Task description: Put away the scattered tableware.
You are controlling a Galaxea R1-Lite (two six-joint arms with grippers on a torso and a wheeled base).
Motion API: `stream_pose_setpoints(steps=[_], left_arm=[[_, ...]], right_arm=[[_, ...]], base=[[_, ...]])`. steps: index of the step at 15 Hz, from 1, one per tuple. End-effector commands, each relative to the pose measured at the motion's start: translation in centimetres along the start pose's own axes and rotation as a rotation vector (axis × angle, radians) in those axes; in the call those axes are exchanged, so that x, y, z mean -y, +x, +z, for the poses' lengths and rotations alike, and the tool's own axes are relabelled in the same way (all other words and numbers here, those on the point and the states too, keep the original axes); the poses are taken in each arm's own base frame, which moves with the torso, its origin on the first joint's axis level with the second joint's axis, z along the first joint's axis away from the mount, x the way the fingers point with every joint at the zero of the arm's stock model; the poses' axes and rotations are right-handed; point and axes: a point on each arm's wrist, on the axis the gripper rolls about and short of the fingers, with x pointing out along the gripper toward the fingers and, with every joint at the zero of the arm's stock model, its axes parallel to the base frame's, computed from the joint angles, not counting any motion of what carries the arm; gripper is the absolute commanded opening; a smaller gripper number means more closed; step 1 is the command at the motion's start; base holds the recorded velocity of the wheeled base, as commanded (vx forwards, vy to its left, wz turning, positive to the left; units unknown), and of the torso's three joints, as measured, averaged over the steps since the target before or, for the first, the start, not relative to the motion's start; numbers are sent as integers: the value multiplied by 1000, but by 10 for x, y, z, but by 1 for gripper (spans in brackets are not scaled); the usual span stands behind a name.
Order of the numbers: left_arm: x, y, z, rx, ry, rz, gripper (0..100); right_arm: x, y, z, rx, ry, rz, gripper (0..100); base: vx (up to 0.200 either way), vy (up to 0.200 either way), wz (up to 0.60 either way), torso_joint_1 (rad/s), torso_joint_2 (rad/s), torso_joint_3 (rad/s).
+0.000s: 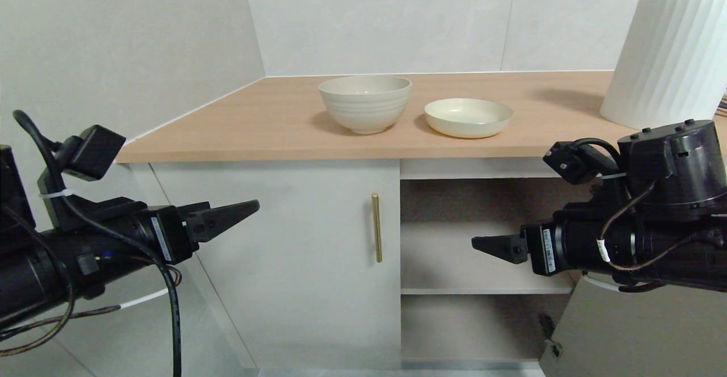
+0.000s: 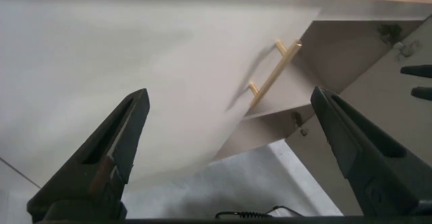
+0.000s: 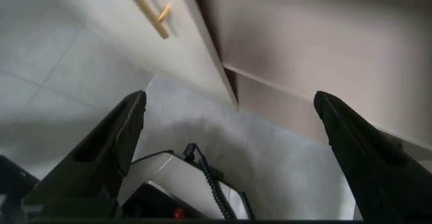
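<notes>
Bowl (image 1: 364, 103), dish (image 1: 468, 117) beside it: probably glazed ceramic, heavy, slippery, breakable; pinch the rim. Left gripper (image 2: 229, 92) and right gripper (image 3: 228, 96) gape wide, empty.

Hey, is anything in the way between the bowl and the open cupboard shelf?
Nothing visible does. The bowl sits on the counter above the shut door; the open shelf lies lower right, under the dish. The left gripper and right gripper are open, low.

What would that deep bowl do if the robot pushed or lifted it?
The deep bowl looks like glazed ceramic: probably rigid, breakable, slippery to pinch. Its narrow foot under a wide rim suggests a high push might tip it; a low one likely slides it.
</notes>
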Motion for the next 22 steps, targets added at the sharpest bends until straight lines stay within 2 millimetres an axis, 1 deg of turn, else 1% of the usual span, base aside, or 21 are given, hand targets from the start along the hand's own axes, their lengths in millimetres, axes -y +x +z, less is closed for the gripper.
stream_pose_setpoints(steps=[1,5,8,11,14,17,19,22], left_arm=[[-1,1,-2,-8,-3,1,100],[-1,1,-3,-11,-4,0,100],[-1,2,-3,-14,-5,-1,100],[-2,4,-5,-26,-8,-1,100],[-7,15,-12,-71,-20,8,100],[-9,20,-15,-93,-27,14,100],[-9,29,-23,-136,-34,7,100],[-11,35,-28,-166,-40,10,100]], right_arm=[[0,0,0,1,1,0,100],[0,1,0,-4,1,-1,100],[0,1,0,-4,1,-1,100],[0,3,-1,-8,0,-2,100],[1,8,-2,-9,1,-4,100],[1,10,-3,-13,2,-6,100],[2,14,-3,-13,3,-11,100],[3,18,-4,-24,4,-15,100]], base=[[0,0,0,0,0,0],[0,0,0,9,-47,-35],[0,0,0,46,-217,-253],[0,0,0,183,-518,-295],[0,0,0,170,-484,-294],[0,0,0,185,-460,-273],[0,0,0,198,-479,-286],[0,0,0,209,-492,-284]])
